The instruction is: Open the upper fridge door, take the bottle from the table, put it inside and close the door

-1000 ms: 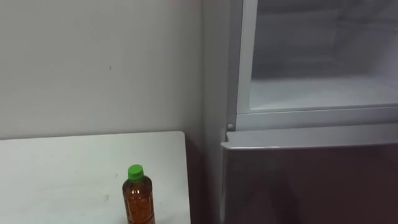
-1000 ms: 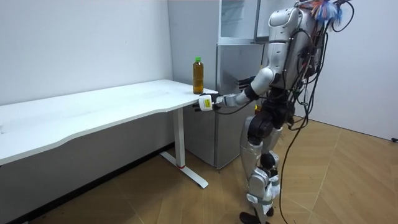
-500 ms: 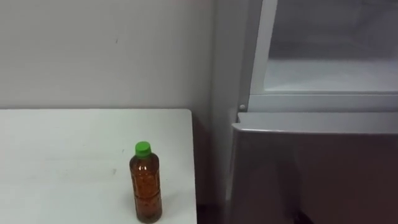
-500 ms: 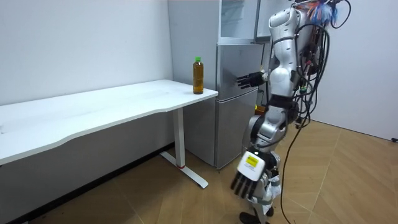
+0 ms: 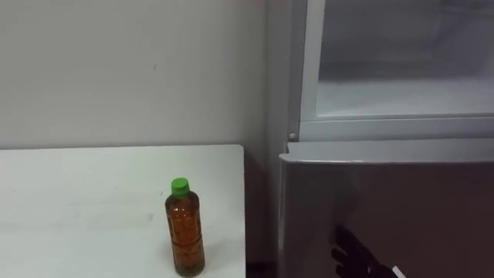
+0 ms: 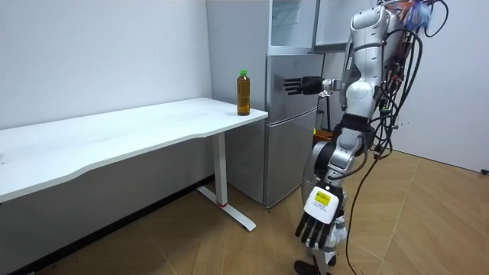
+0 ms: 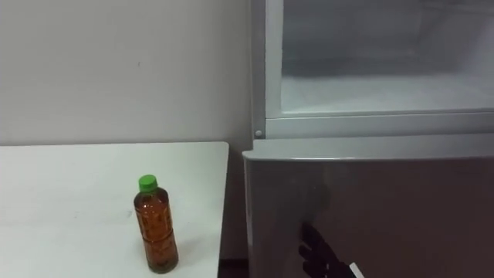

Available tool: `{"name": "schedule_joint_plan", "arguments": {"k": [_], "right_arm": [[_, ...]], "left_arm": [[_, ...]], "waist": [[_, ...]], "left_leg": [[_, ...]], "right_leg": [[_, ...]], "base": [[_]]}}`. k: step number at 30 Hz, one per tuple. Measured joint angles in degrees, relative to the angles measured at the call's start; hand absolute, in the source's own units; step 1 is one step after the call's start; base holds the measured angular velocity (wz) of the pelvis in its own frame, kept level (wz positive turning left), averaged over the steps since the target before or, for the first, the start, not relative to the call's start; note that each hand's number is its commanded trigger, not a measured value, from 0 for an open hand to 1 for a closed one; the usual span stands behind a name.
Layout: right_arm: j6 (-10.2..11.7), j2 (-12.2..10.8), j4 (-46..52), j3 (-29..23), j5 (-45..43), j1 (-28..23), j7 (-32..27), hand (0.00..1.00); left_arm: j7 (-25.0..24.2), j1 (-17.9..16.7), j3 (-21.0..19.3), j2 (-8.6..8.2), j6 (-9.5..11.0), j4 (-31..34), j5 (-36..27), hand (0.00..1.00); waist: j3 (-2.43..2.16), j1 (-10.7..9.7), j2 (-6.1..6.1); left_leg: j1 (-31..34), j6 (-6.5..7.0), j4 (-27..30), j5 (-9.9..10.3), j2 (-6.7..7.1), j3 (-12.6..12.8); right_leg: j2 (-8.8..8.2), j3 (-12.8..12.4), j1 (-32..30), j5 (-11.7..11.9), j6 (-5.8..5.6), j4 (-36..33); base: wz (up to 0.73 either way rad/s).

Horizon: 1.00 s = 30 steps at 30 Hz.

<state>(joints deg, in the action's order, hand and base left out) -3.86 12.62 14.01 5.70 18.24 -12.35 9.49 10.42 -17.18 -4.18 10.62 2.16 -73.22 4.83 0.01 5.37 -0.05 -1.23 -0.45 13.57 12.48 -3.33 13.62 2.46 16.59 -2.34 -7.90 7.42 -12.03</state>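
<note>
Room view: the long white desk [image 6: 114, 134] ran across the left of the frame, and the tall grey fridge [image 6: 286, 141] stood at centre. The brown plastic bottle with a green cap [image 6: 243, 92] stood upright on the desk's corner, just beside the fridge. My right hand [image 6: 299, 84] was raised before the fridge, fingers spread. My left hand [image 6: 317, 223] hung at lower centre, fingers relaxed and holding nothing.

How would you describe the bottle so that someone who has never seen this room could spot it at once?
Find the long white table against the wall and follow it to the end beside the silver fridge. Near that corner the bottle stands upright. It is clear plastic with brown liquid and a bright green cap, and nothing else stands on the table near it.
</note>
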Motion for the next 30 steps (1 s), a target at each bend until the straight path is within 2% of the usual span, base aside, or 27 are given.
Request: {"name": "schedule_joint_plan", "arguments": {"k": [1,3,4,6,7,10,14,16,20,21,22,25,30], "right_arm": [[0.1,0.0,2.1,1.4,1.4,1.7,1.7,0.0],[0.8,-0.3,4.1,3.4,4.3,4.6,3.8,0.0],[1.1,-0.4,4.9,4.5,6.6,6.1,4.7,0.0],[1.4,-0.6,5.7,5.5,8.6,7.9,6.2,0.0],[1.4,-0.7,6.2,6.2,9.0,8.9,6.8,0.0],[1.4,-0.8,7.3,6.6,9.9,9.3,9.0,0.0],[1.4,-1.0,7.4,6.6,10.4,10.1,10.3,0.0],[1.4,-1.3,7.4,6.6,10.4,11.7,10.7,0.0],[1.4,-1.4,7.4,7.3,10.6,13.5,10.8,0.0],[1.4,-1.5,7.4,7.9,10.7,13.9,10.7,0.0],[1.4,-1.5,7.4,8.9,10.7,14.1,10.7,0.0],[1.4,-1.6,7.4,11.0,10.6,14.2,11.1,0.0],[1.4,-1.7,7.4,11.7,10.7,14.9,11.2,0.0]], "left_arm": [[0.0,0.2,0.0,0.0,-0.3,0.0,0.5,0.0],[0.0,0.7,0.0,-0.06,-0.8,0.0,1.2,0.0],[-0.1,0.7,-0.1,-0.1,-1.0,0.0,1.8,0.0],[-0.6,0.8,-0.1,-0.11,-1.3,0.2,2.6,0.0],[-1.0,0.9,-0.2,-0.11,-1.6,0.2,3.1,0.0],[-1.1,0.9,-0.1,-0.18,-2.6,0.1,3.5,0.0],[-1.1,1.1,-0.2,-0.16,-3.0,0.1,3.6,0.0],[-1.1,1.7,-0.1,-0.08,-3.1,0.1,3.6,0.0],[-1.1,2.4,0.3,-0.03,-3.1,0.5,3.6,0.0],[-1.2,2.4,1.0,0.02,-3.2,0.7,3.6,0.0],[-1.5,2.4,1.4,0.04,-3.6,0.6,3.6,0.0],[-2.3,2.7,2.7,0.22,-4.1,0.7,3.6,0.0],[-2.2,3.3,4.4,0.25,-4.3,0.7,3.6,0.0]], "waist": [[0.02,0.0,-0.07],[-0.08,0.3,-0.02],[-0.48,0.9,-0.03],[-0.94,1.9,-0.04],[-0.92,2.3,-0.17],[-0.91,3.0,-0.37],[-0.85,3.5,-0.42],[-0.65,3.9,-0.72],[-0.3,4.5,-1.35],[-0.26,4.6,-1.4],[-0.26,4.6,-1.38],[-0.26,4.6,-1.39],[-0.23,4.7,-1.37]], "left_leg": [[0.1,0.02,0.0,0.0,-0.13,0.0],[0.1,-0.06,0.0,-0.1,-0.33,0.0],[0.1,-0.13,0.0,-0.2,-0.46,0.0],[0.2,-0.24,0.0,-0.7,-0.58,-0.3],[0.2,-0.46,0.0,-0.8,-0.64,-0.3],[0.3,-0.36,0.0,-0.7,-0.41,-0.6],[0.2,0.26,-0.2,-0.4,0.19,-1.1],[0.1,0.56,-0.2,-0.3,0.41,-1.2],[-0.2,0.91,-0.8,-0.1,0.88,-1.4],[-0.3,1.05,-0.9,0.0,1.06,-1.4],[-0.5,1.24,-0.9,0.2,1.13,-1.4],[-0.5,1.49,-1.0,0.4,1.23,-1.4],[-0.5,1.88,-1.1,0.7,1.59,-1.4]], "right_leg": [[0.01,0.0,0.0,-0.3,-0.7,-0.1],[0.01,0.2,0.1,-0.5,-1.16,0.0],[0.01,0.6,0.3,-0.6,-1.26,0.2],[-0.01,1.0,0.6,-0.9,-1.74,0.3],[-0.08,1.4,0.8,-1.0,-2.41,0.4],[-0.58,2.2,1.2,-1.3,-2.97,0.4],[-1.09,2.3,1.3,-1.5,-3.27,0.3],[-1.35,2.5,1.4,-1.7,-3.55,0.2],[-1.61,2.5,1.6,-1.7,-3.48,0.4],[-1.7,2.5,1.8,-1.3,-2.59,0.5],[-1.74,2.6,2.0,-1.0,-2.17,0.8],[-2.0,3.9,2.6,-0.7,-2.37,1.4],[-2.47,4.5,2.9,-1.0,-3.06,1.4]], "base": [[0.15],[0.24],[0.23],[0.19],[0.2],[0.22],[0.1],[0.02],[0.05],[0.05],[0.04],[0.08],[0.1]]}}
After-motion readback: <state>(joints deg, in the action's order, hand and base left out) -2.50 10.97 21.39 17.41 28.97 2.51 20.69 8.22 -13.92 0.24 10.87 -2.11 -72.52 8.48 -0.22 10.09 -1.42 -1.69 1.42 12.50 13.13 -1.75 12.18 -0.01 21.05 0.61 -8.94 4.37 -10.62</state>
